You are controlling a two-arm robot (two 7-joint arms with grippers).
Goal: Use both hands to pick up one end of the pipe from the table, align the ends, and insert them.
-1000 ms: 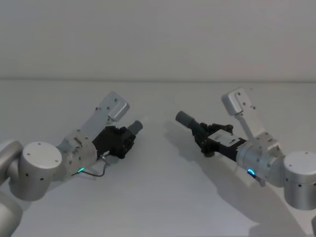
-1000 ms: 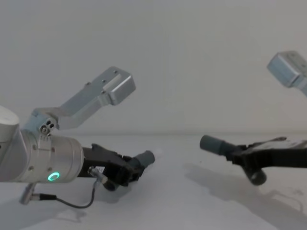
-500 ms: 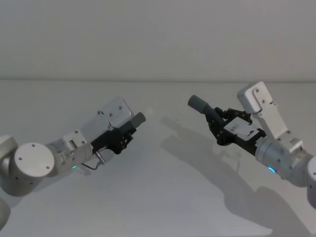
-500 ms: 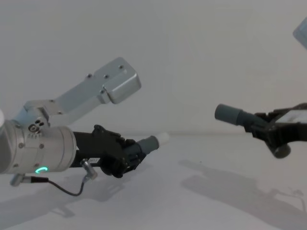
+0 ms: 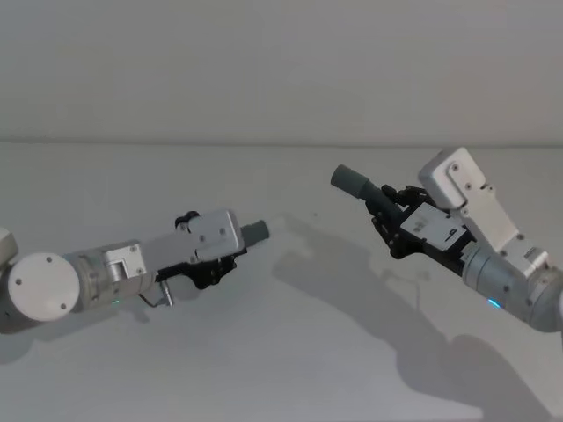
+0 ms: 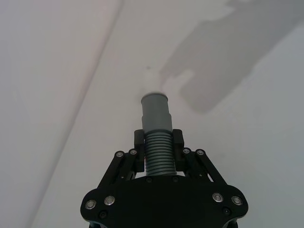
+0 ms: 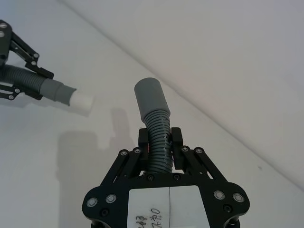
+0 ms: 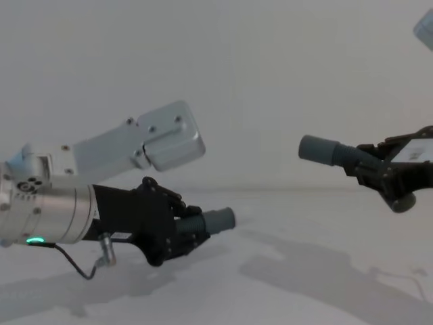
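The left gripper (image 6: 158,142) has its jaws closed tight around one grey pipe piece (image 5: 256,231), low over the white counter (image 5: 290,352). The right gripper (image 7: 160,140) has its jaws squeezing the other pipe piece (image 5: 350,182) higher up, well apart.

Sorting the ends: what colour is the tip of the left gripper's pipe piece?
White tip, clearest in right wrist view.

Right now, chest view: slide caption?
Left pincer holds the left tube piece, right pincer holds the right tube piece higher, the two not yet joined.
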